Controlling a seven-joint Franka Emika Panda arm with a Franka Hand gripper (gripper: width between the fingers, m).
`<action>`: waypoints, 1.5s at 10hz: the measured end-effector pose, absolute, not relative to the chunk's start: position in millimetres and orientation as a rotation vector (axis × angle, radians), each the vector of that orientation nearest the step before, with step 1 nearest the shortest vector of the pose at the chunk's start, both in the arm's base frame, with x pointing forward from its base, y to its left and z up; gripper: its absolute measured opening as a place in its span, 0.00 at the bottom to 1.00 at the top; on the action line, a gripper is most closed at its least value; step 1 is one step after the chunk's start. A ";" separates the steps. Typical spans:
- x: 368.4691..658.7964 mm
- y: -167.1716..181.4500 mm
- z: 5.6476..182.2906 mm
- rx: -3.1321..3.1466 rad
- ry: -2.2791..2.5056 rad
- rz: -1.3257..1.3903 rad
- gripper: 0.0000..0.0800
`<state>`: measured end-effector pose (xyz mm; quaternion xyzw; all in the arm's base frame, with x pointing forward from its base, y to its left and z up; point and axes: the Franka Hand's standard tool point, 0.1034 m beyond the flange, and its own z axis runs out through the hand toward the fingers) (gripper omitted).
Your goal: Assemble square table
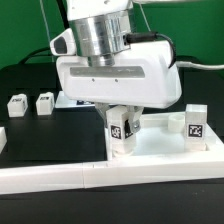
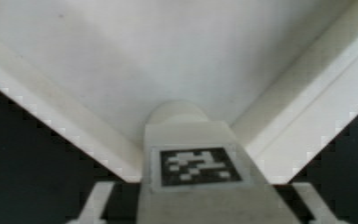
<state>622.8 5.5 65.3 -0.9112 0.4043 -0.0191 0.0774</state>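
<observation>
My gripper [image 1: 120, 117] is shut on a white tagged leg [image 1: 119, 131] and holds it upright at the near corner of the square table slab [image 1: 165, 146] on the exterior view's left. In the wrist view the leg [image 2: 197, 160] stands between my fingers [image 2: 110, 200], with my gripper [image 2: 197, 208] over a corner of the white slab [image 2: 176, 60]. A second tagged leg [image 1: 194, 127] stands on the slab's corner at the exterior view's right. Two loose legs [image 1: 17, 104] [image 1: 44, 102] lie on the black table at the exterior view's left.
The long white border wall [image 1: 70, 177] runs along the front of the table, right in front of the slab. The black tabletop [image 1: 50, 135] lies between the loose legs and the slab. Black and white cables hang behind the arm.
</observation>
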 end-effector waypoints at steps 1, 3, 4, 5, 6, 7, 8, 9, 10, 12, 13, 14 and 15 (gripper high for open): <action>623.5 5.0 65.0 -2.601 1.448 -0.037 0.36; 627.2 5.2 63.8 -2.136 2.053 0.062 0.36; 627.6 3.1 63.9 -1.955 2.208 0.102 0.36; 627.6 1.1 64.1 -1.882 2.275 0.111 0.36; 627.5 1.5 64.0 -1.885 2.273 0.110 0.36; 627.0 2.0 63.4 -1.946 2.220 0.102 0.36; 627.2 3.8 63.0 -2.145 2.019 0.018 0.61; 621.9 5.4 58.6 -2.433 1.662 -0.074 0.75; 620.1 5.8 57.9 -2.534 1.514 -0.086 0.75; 620.1 5.0 57.3 -2.636 1.341 -0.105 0.81; 620.2 5.3 57.7 -2.711 1.204 -0.120 0.81; 621.1 10.5 62.4 -2.894 0.835 -0.138 0.81; 623.0 13.8 65.9 -2.945 0.695 -0.138 0.81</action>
